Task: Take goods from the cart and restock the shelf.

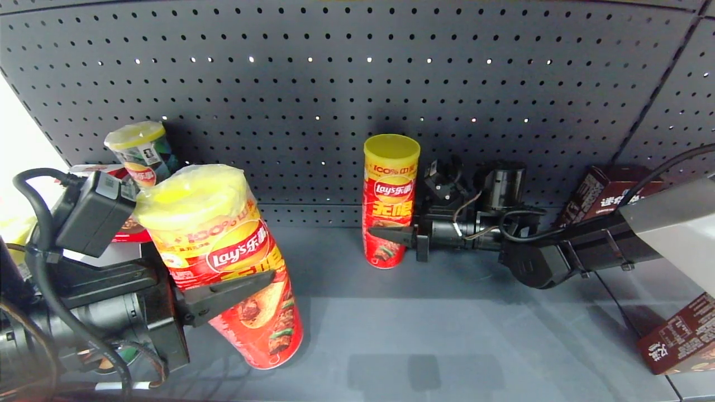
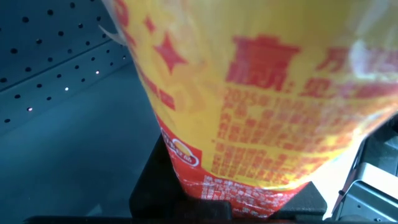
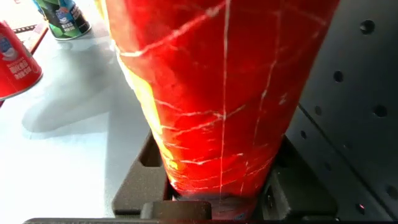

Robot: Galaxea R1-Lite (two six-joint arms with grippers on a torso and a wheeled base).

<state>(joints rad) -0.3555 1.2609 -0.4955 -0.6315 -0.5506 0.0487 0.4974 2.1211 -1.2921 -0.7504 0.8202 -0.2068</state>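
Two red chip cans with yellow lids are in my grippers over the grey shelf [image 1: 447,335]. The near can [image 1: 223,245], wrapped in clear film, leans to the left in my left gripper [image 1: 246,265], which is shut around its middle; up close its wall [image 2: 261,112] shows between the jaws. The far can [image 1: 390,195] stands upright near the pegboard back wall [image 1: 357,84]. My right gripper [image 1: 386,226] is shut on its lower half, reaching in from the right. Its red side [image 3: 224,93] shows between the right jaws.
A dark green can [image 1: 142,151] with a pale lid stands at the back left, also seen as a green can [image 3: 62,15]. Brown boxes sit on the right, one at the back [image 1: 600,195] and one near the front edge [image 1: 681,335]. Bare shelf lies between the cans and the boxes.
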